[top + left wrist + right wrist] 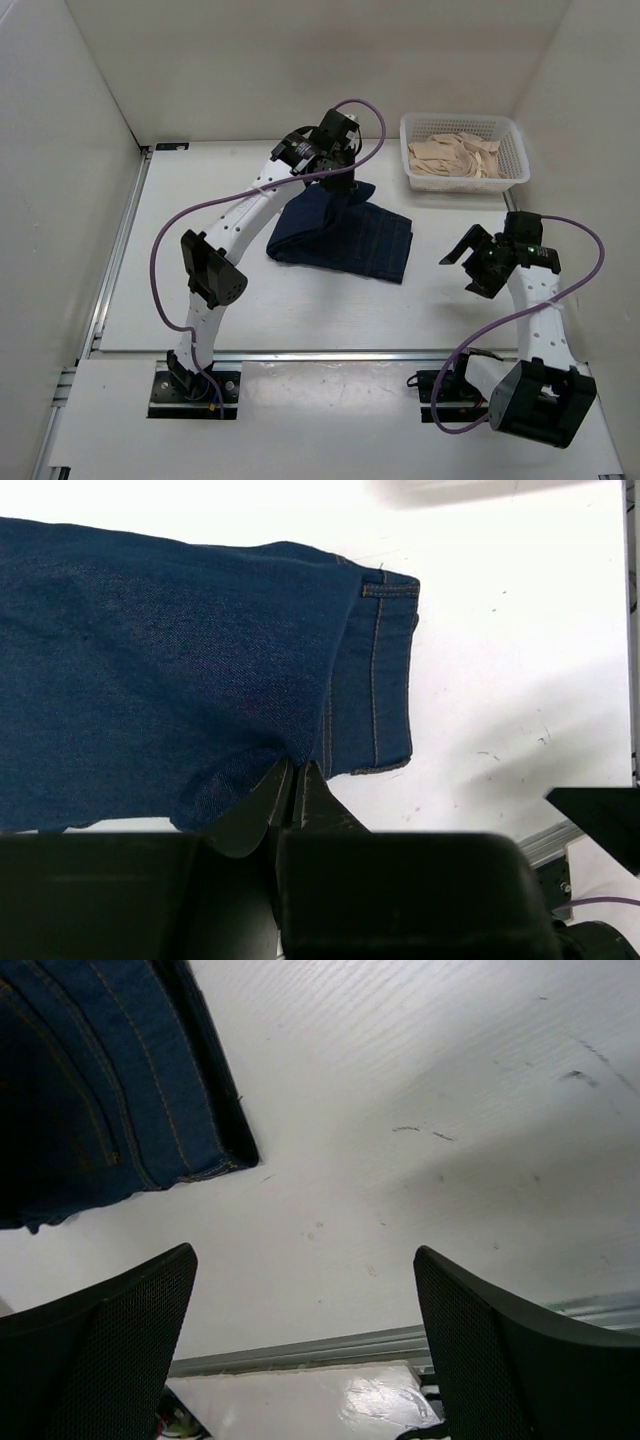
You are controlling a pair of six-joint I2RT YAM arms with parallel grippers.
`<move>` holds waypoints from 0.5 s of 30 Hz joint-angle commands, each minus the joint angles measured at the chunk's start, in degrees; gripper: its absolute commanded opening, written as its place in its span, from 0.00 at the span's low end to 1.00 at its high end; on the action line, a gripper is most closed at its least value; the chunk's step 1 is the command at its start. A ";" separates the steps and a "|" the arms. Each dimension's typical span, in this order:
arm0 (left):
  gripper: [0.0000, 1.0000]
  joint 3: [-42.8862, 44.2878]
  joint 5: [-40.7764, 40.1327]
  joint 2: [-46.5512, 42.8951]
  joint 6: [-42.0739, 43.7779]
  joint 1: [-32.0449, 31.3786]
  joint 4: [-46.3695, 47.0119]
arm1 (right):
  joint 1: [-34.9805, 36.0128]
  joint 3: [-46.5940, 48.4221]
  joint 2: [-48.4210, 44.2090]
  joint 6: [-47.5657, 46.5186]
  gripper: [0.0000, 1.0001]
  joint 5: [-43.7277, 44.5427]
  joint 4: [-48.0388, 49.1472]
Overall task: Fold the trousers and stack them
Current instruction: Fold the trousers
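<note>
Folded navy trousers (345, 240) lie mid-desk, nearer the far edge, with the left gripper (297, 780) pinched almost closed on a denim edge at the bundle's far side. The right gripper (478, 262), fingers spread wide and empty, hovers near the right edge. The denim looks heavy, limp and grippy, and its thick seamed hems seem the safest hold. The waistband and inner layers are hidden, and from above the wrist covers the pinch. A basket (515, 150) of beige cloth occupies the far right corner

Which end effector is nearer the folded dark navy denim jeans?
Left. The left end effector is shut on the dark navy denim jeans at their far edge; the right end effector hangs open beside them, not touching.
</note>
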 commanded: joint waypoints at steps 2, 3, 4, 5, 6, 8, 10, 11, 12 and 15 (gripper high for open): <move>0.10 2.78 0.69 -2.29 -0.83 -0.32 2.18 | 0.58 -2.27 7.29 -0.96 0.94 -9.67 9.93; 0.10 2.77 0.69 -2.29 -1.35 -0.32 2.18 | 1.19 -2.28 9.57 -0.96 0.94 -11.52 12.04; 0.10 2.77 0.69 -1.68 -1.36 -0.32 2.18 | 1.98 -1.58 14.82 -0.96 0.94 -14.41 15.28; 0.10 2.77 0.69 -1.68 -1.36 -0.32 2.18 | 3.99 -0.70 17.74 -1.48 0.92 -15.31 16.18; 0.10 2.77 1.21 -1.68 -1.36 -0.32 2.18 | 5.14 1.39 20.56 -1.48 0.91 -16.19 16.97; 0.10 2.77 0.52 -1.68 -1.88 -0.32 2.70 | 8.47 3.51 27.95 -2.10 0.87 -15.68 18.46; 0.10 2.77 -0.19 -1.07 -2.41 -0.32 3.31 | 10.24 4.84 32.44 -1.23 0.74 -14.10 20.40; 0.10 2.77 -0.19 -0.45 -2.93 -0.32 3.32 | 10.86 5.54 33.67 -0.44 0.64 -13.57 22.58; 0.10 2.77 -0.19 -0.44 -3.46 -0.32 3.32 | 11.39 5.55 36.12 0.09 0.59 -13.56 23.13; 0.10 2.25 1.12 0.96 -4.17 -0.84 3.85 | 11.40 7.04 40.52 1.59 0.47 -13.56 25.32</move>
